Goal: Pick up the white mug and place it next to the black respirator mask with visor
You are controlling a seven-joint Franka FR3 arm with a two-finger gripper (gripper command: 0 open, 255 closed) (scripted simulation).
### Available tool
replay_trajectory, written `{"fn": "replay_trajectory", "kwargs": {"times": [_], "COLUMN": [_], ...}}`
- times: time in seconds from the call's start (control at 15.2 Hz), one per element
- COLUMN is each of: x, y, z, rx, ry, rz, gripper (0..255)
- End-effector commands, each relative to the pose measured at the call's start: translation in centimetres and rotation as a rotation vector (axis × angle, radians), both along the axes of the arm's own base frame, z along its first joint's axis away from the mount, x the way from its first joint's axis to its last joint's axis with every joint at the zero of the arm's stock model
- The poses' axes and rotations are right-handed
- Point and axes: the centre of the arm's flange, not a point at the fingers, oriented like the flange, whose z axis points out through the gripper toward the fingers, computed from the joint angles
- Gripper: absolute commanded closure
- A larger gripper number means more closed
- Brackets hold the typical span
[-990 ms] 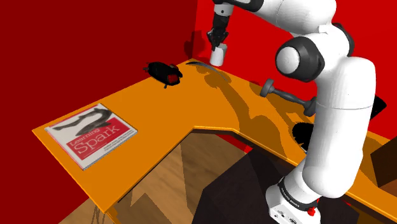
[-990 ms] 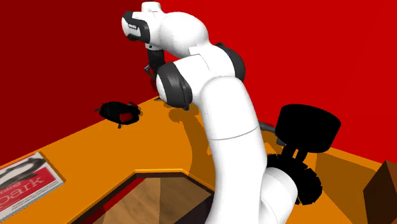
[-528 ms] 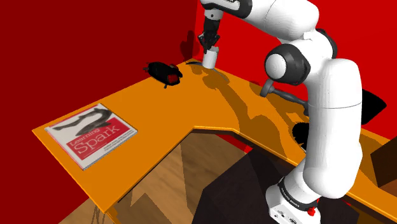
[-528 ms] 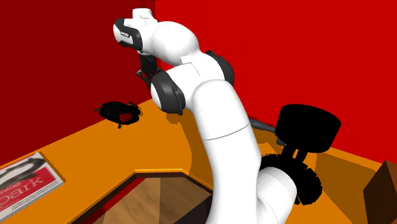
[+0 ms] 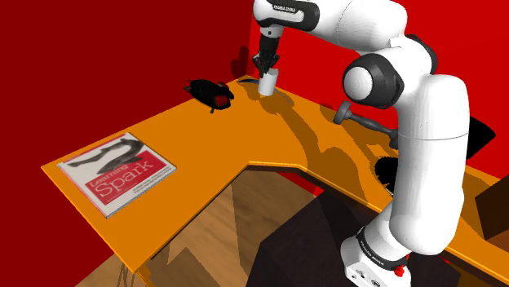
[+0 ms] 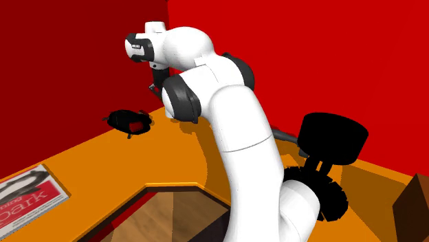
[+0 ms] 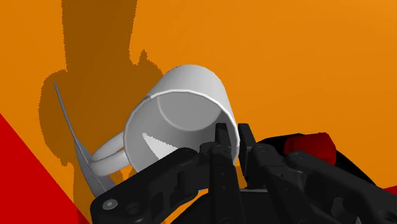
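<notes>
Quick status from my end: the gripper point(image 5: 265, 72) is clamped on the white mug point(image 5: 267, 82), and in the wrist view I can see it pinching the mug's wall at the rim, one finger inside and one outside. The mug hangs under the gripper with its long axis roughly upright and its mouth facing up toward the hand, low over the orange surface point(image 5: 245, 139) at the far corner by the red wall point(image 5: 122, 57). I honestly can't tell if its base is touching down or not. The bit that matters: the black respirator mask point(image 5: 209, 90) lies just toward the shoulder view's left of the mug, near but with a strip of bare surface between them. So I reckon it's a small sideways nudge and then a set-down. The mug looks smooth, plain and cylindrical, with a loop handle point(image 7: 97, 158) sticking out on the side away from the pinch. The mask is a lumpy black shape with a red patch. The book point(image 5: 118, 169) sits well apart.
</notes>
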Motion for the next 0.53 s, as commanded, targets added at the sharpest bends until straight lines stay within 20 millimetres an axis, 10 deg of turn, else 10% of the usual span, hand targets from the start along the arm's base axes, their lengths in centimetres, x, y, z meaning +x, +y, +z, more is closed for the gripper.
{"fn": "replay_trajectory", "kwargs": {"times": [0.0,0.46], "x": [-0.1,-0.1], "y": [-0.1,-0.1], "z": [-1.2,-4.9], "rx": [0.0,0.0], "ry": [-0.001,-0.001], "rz": [0.0,0.0], "gripper": [255,255]}}
